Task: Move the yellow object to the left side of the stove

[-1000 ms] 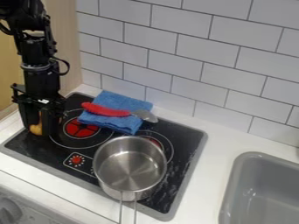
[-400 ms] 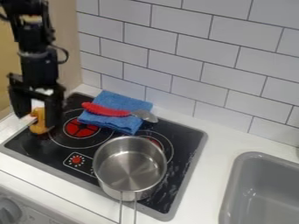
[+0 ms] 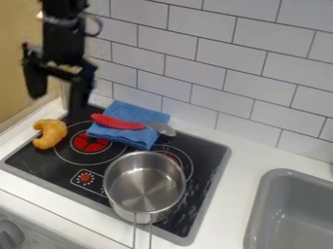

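Lying yellow object (image 3: 50, 133): in the camera view, was at the left side of the stove (image 3: 207, 163), just beside the red burner (image 3: 90, 142), seemingly a little over the rim.
Gripper (image 3: 58, 102): hung above the yellow object, well apart from it, with jaws spread wide and nothing between them.
Left side of the stove: seemed already reached, so could be judged as done.
Work left: perhaps was only to take the arm away, without touching the yellow object.
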You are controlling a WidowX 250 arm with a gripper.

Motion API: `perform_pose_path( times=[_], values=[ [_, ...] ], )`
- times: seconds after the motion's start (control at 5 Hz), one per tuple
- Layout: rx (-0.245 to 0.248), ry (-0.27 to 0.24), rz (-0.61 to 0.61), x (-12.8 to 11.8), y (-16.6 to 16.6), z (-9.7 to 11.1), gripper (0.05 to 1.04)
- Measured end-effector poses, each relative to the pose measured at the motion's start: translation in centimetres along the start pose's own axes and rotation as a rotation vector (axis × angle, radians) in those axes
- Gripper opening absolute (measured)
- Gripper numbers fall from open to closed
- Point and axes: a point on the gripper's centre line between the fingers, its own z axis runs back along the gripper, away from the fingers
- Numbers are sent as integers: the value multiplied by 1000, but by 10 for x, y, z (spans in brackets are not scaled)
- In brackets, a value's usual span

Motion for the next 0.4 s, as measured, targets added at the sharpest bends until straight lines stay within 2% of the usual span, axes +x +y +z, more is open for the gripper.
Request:
perform_pose_path(
  times=[0.2, 0.4],
  values=[
    [0, -15, 69, -8, -22, 14, 998],
    [-18, 45, 84, -35, -29, 16, 998]
  ],
)
